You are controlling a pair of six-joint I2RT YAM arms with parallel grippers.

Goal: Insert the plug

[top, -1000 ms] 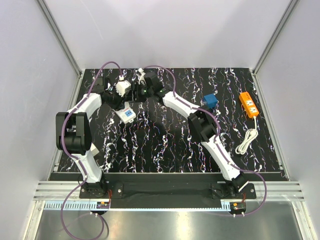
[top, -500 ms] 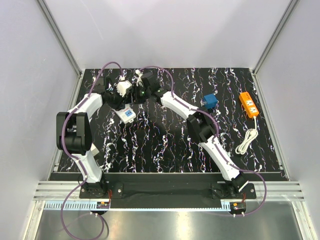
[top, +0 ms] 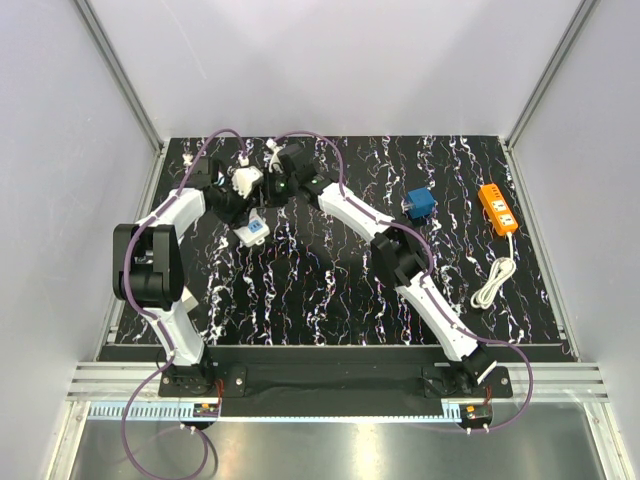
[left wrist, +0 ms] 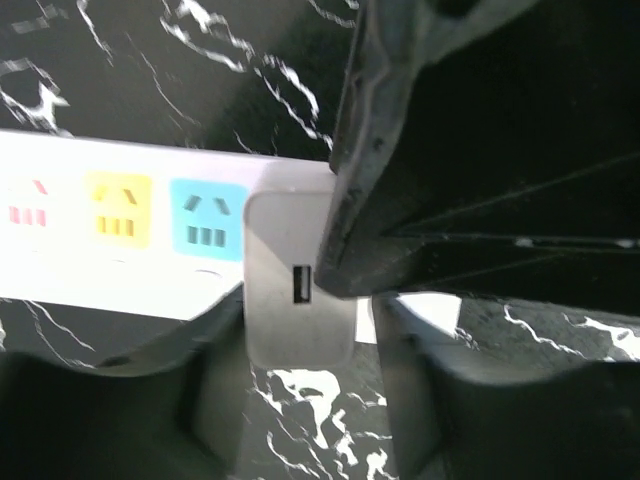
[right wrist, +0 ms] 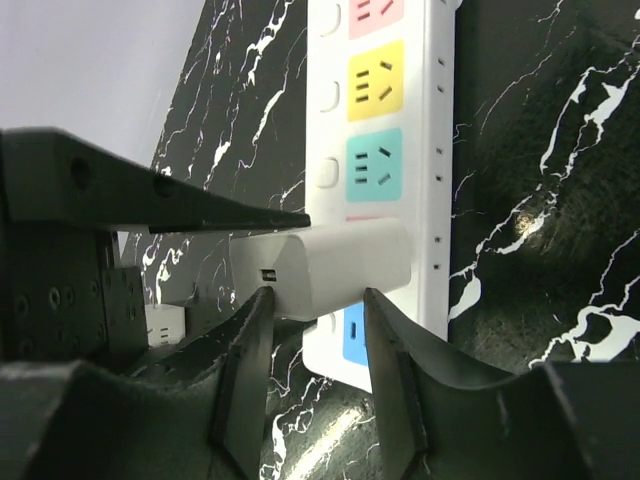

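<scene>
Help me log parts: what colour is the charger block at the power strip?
White; the charger block shows best in the right wrist view.

black marble-patterned tabletop (top: 330, 290): white veins | white plastic power strip (right wrist: 430, 150): pink, yellow, turquoise and blue socket faces | pale grey-white boxy plug adapter (right wrist: 340, 265): plain | small orange power strip (top: 497, 208); blue cube (top: 420, 204); white coiled cord (top: 492, 283)

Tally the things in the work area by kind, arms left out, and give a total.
Power strips: 2 (white power strip, orange power strip)
Chargers: 1 (white charger)
Blue blocks: 1 (blue block)
White boxes: 1 (white box)
Total: 5
</scene>
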